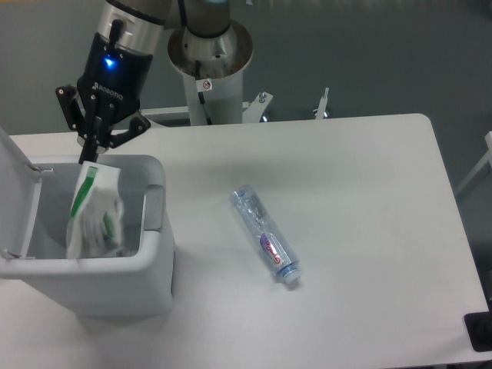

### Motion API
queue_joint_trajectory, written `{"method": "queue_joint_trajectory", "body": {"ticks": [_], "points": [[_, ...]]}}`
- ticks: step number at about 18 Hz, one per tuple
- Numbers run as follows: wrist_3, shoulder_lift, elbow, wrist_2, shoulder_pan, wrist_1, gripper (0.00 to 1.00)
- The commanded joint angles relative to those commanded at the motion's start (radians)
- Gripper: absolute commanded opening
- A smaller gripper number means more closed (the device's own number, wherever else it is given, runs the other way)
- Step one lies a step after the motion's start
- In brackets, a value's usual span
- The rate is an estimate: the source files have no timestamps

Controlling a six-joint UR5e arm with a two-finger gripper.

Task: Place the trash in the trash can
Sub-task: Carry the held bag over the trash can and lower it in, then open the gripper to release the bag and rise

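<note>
Two trash items counted: one white green-printed packet (94, 213) inside the open trash can (146, 288), and one crushed clear bottle (264, 235) lying on the tabletop (361, 192), well apart from the can. Claw (90, 156) hovers above the can's rear rim; whether its fingers are apart or pinching the packet's top edge cannot be told. Risk: if the packet clings to a finger, a retreat could drag it back out; the bottle may roll when approached.
</note>
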Motion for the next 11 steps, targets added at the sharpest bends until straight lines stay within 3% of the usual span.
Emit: {"method": "queue_joint_trajectory", "body": {"ticks": [5,6,8,11], "points": [[0.034,0.020,0.002,-0.002,0.005,0.002,0.74],[0.034,0.025,0.002,-0.002,0.008,0.002,0.85],[0.017,0.038,0.000,0.006,0.055,-0.005,0.99],[-0.017,0.035,-0.023,0.064,0.175,-0.008,1.00]]}}
